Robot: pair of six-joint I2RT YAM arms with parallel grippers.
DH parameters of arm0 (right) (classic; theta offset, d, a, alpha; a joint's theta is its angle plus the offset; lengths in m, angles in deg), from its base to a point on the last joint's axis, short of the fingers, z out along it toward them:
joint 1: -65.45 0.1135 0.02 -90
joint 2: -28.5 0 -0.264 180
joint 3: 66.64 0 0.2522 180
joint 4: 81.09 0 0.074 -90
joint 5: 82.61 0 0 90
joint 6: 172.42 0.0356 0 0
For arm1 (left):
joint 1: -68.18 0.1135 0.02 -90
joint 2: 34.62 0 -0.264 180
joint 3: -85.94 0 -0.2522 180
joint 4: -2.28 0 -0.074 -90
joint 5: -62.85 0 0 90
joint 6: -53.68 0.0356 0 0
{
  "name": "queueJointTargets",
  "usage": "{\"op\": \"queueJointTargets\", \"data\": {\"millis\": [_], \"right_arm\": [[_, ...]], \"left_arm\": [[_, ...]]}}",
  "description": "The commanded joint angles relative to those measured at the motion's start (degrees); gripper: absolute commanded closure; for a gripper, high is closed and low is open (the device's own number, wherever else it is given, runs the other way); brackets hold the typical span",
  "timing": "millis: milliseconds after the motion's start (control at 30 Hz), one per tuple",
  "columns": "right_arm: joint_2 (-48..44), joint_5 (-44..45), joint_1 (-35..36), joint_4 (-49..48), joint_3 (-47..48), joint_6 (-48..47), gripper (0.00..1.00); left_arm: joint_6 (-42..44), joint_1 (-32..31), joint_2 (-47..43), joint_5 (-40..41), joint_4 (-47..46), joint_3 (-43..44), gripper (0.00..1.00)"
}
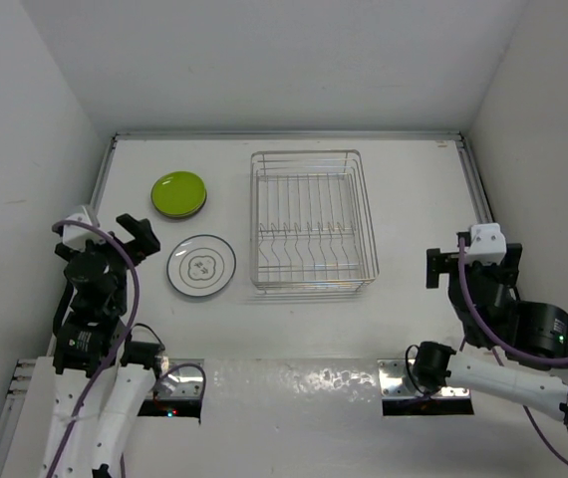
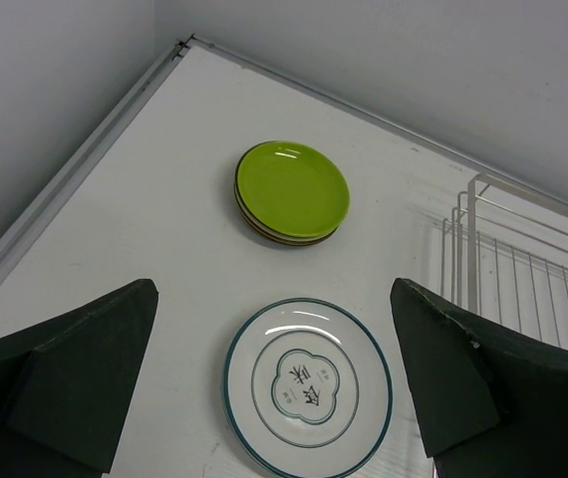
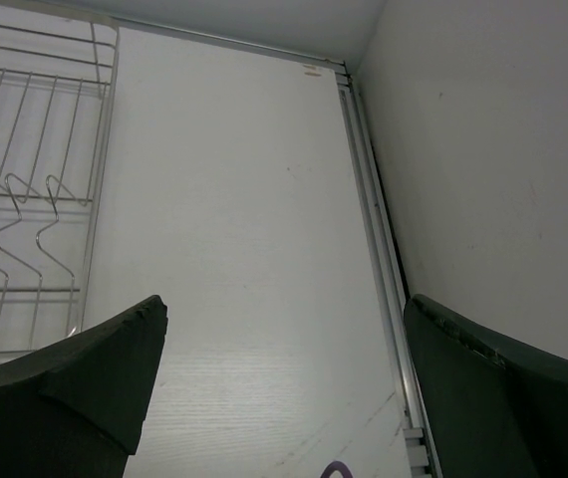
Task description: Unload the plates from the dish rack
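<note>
Left arm sits folded at the lower left of the overhead frame, its wrist tipped toward the upper right. The left gripper gapes wide and empty. Right arm curls in from the lower right. The right gripper is spread fully too, its dark fingers gripping nothing.

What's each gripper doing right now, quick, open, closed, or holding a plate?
Left gripper: open, holding nothing.
Right gripper: open, holding nothing.
</note>
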State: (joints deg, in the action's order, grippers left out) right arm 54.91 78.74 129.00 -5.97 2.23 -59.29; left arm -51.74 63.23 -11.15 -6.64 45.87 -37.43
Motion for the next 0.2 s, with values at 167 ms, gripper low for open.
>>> {"op": "queueJointTargets", "data": {"millis": [167], "right_arm": [[-0.22,-0.25,0.0,-1.86,-0.44,0.77,0.01]], "left_arm": [[-0.84,-0.67,-0.96,2.34,-1.35,-0.25,0.0]]}}
